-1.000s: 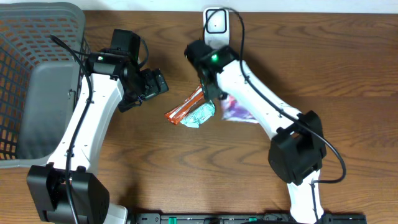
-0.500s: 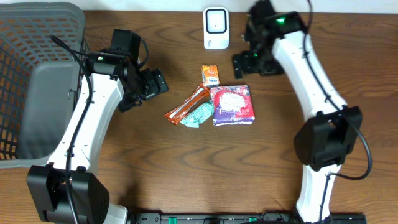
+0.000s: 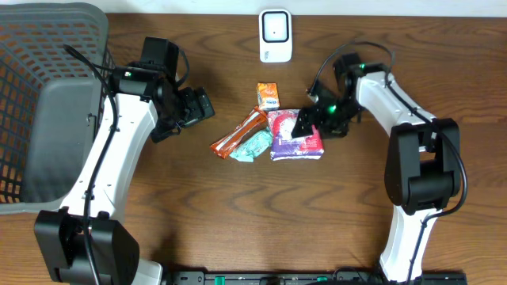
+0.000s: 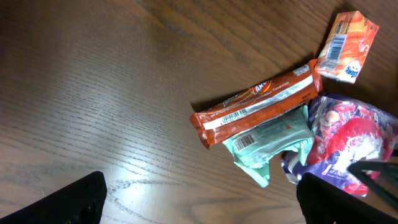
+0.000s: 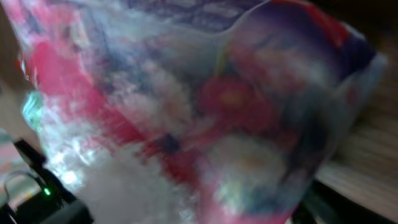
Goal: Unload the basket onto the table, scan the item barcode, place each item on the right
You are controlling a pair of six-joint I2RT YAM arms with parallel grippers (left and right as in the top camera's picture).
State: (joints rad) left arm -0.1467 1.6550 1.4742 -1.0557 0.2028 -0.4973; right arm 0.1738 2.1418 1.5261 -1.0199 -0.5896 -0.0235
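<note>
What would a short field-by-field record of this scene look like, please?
Surface: wooden table
Basket: grey mesh basket, far left
Scanner: white device, far edge, centre
Items: small orange packet, orange bar wrapper, mint-green packet, purple-red bag, clustered mid-table
Barcodes showing: on the bar wrapper, mint-green packet and small orange packet, in the left wrist view
Left arm: left gripper open, empty, left of the cluster
Right arm: right gripper at the bag's right side; grip unclear
</note>
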